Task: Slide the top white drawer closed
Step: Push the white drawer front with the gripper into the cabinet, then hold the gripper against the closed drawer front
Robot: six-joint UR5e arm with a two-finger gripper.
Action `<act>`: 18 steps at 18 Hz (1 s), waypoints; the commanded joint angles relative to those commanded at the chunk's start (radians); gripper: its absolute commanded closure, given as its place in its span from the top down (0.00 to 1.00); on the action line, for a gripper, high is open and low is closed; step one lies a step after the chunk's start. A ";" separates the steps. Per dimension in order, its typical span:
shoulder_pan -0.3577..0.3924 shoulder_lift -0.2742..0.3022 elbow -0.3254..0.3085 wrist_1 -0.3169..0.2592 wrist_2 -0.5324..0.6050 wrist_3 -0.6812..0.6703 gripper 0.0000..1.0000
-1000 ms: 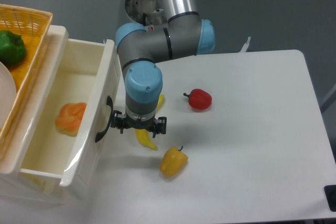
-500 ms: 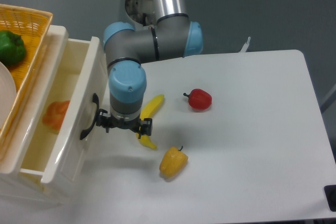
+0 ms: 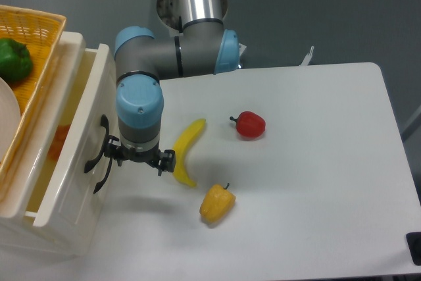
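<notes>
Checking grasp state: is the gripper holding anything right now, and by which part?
It's holding nothing. The gripper sits against the black handle of the top white drawer, but its fingers are open.

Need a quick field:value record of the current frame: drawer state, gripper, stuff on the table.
drawer: top white drawer partly open, an orange item just visible inside
gripper: gripper right at the drawer's black handle; fingers open
table items: banana, red pepper, yellow pepper
basket: woven basket on top, holding a green pepper
</notes>
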 joint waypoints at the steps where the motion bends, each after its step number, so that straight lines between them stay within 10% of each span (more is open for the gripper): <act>1: -0.005 -0.002 0.000 0.000 0.000 0.000 1.00; 18: -0.015 -0.003 -0.003 -0.002 -0.002 0.005 1.00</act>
